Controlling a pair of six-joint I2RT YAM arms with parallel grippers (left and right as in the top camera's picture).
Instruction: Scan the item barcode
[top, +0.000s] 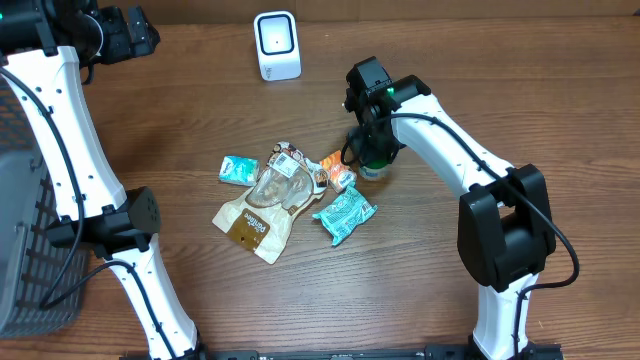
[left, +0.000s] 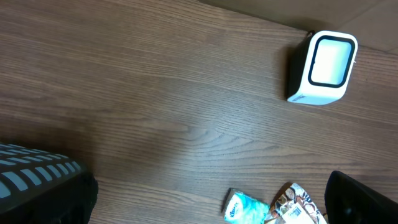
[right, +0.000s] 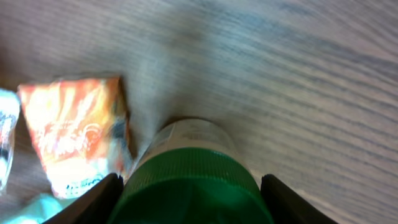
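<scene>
– Green cap (right: 189, 186) shows at the bottom middle of my right wrist view. It tops the bottle (top: 376, 170), which stands upright on the wooden table (top: 480, 90), at three o'clock of the packet pile.
– Where is your right gripper (top: 372, 148)?
– Directly over the bottle. Its fingers (right: 93, 200) sit one on either side of the cap, close against it. Whether they pinch it or merely flank it, I cannot tell.
– And the pile?
– An orange packet (top: 337, 170) lies just beside the bottle, at its nine o'clock. A teal packet (top: 344, 215) lies at the bottle's seven o'clock, near but apart. A brown pouch (top: 262, 205) sprawls across the middle, and a small pale blue packet (top: 238, 168) sits at the pile's ten o'clock edge.
– The scanner?
– My white scanner (top: 277, 45) stands at twelve o'clock of the table, well apart from the bottle.
– Left side?
– My left gripper (top: 140, 38) hovers at eleven o'clock, jaws spread wide with nothing between them. One dark finger (left: 364, 199) shows at the five o'clock corner of its own view. I see a grey basket (top: 25, 250) at nine o'clock.
</scene>
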